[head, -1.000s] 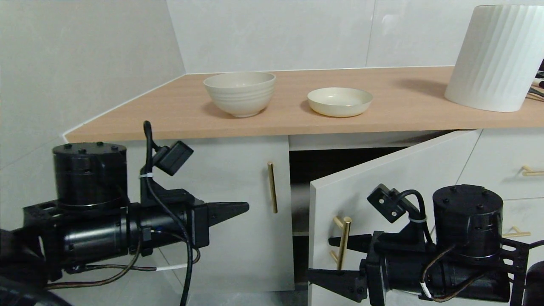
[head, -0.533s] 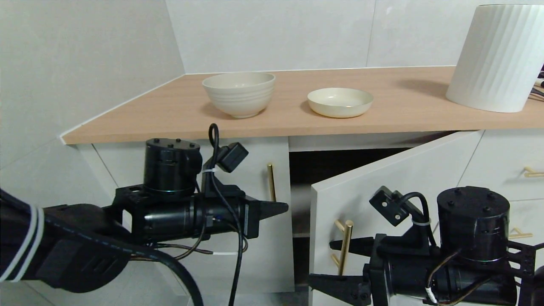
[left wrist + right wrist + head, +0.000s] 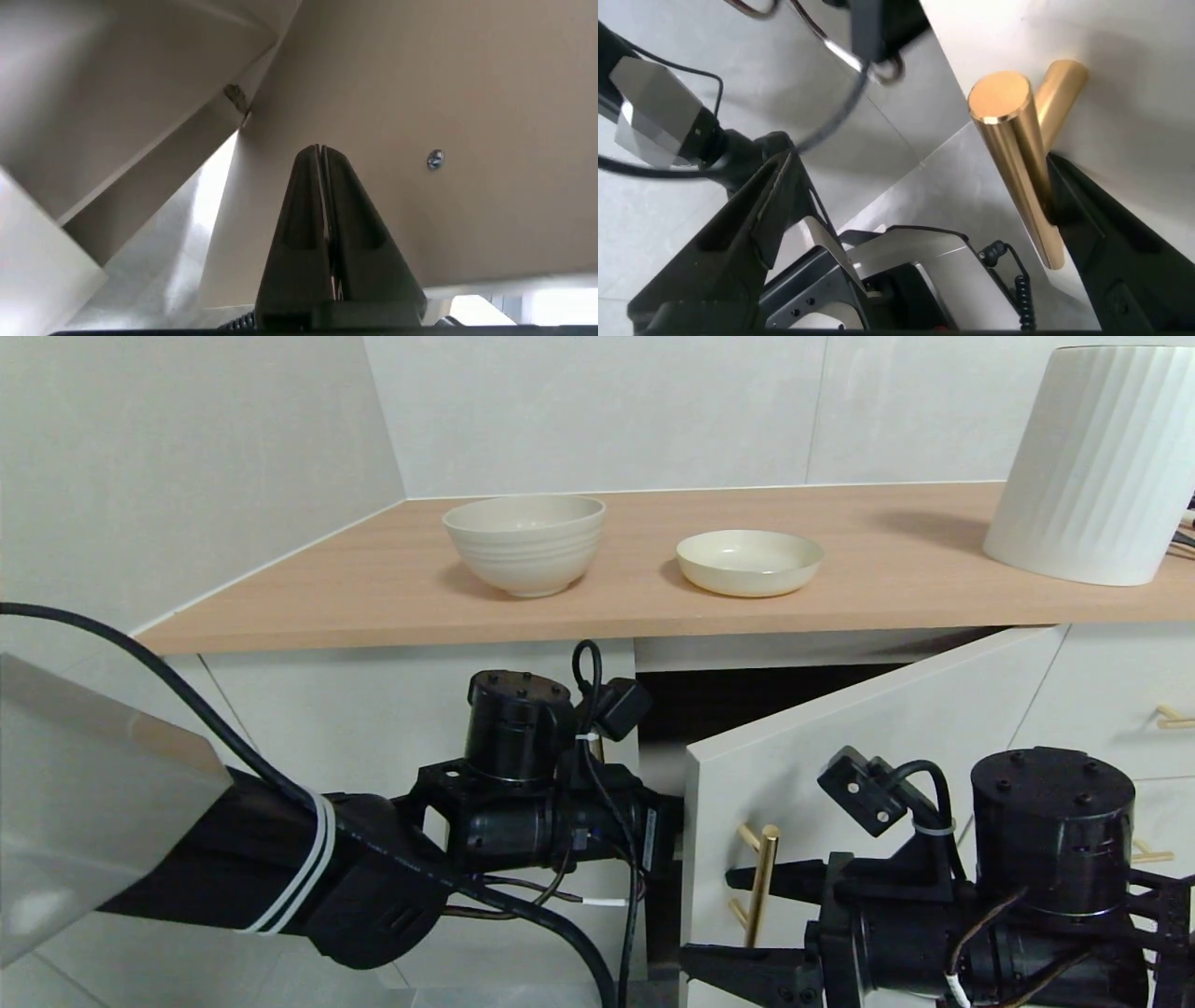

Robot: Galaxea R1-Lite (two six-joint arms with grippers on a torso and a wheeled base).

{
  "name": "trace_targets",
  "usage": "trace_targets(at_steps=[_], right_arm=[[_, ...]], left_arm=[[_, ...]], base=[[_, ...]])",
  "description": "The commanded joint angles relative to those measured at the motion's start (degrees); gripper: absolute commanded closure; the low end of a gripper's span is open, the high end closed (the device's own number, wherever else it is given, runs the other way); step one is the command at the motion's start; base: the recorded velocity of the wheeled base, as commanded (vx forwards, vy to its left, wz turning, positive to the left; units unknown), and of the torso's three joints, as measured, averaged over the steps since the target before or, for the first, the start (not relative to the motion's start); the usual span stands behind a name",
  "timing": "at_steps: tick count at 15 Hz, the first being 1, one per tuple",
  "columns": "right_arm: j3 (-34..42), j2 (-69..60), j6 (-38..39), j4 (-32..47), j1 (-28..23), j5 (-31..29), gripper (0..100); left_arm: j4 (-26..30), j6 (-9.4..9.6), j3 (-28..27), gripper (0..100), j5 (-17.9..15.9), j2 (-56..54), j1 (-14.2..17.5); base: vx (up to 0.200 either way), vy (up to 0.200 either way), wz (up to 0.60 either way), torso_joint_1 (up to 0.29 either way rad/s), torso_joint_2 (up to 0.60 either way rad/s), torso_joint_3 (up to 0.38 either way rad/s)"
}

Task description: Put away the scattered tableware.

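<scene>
A deep cream bowl [image 3: 525, 541] and a shallow cream dish [image 3: 749, 560] stand apart on the wooden countertop [image 3: 373, 588]. Below them one cabinet door [image 3: 840, 728] hangs ajar. My left arm [image 3: 551, 817] stretches to the dark gap beside that door. In the left wrist view my left gripper [image 3: 320, 157] is shut on nothing, close to a pale inner panel. My right gripper [image 3: 747, 922] is open in front of the door, its fingers either side of the gold handle [image 3: 761, 877]. In the right wrist view the handle [image 3: 1018, 159] lies between the open fingers [image 3: 761, 224], right up against the right-hand one.
A tall white ribbed container [image 3: 1092, 467] stands on the counter at the right. Gold drawer handles [image 3: 1174, 716] show on the right-hand cabinet fronts. A tiled wall closes the left side and the back.
My left arm has swung right, from in front of the closed left door to the gap at the open door's edge. The right gripper has hardly moved.
</scene>
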Motion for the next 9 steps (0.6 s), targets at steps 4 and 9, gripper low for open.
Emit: trace_targets(at_steps=[4,9], right_arm=[[1.6,-0.4,-0.2,-0.4,-2.0,-3.0,0],[4.6,-6.0,-2.0,0.1,-5.4,-6.0,0]], left_arm=[[0.0,-0.15,0.2,100,0.0,0.5,-0.5],[-0.1,-0.15,0.0,100,-0.1,0.3,-1.0]], base=[[0.000,0.000,0.00,0.000,0.00,0.000],[0.000,0.000,0.00,0.000,0.00,0.000]])
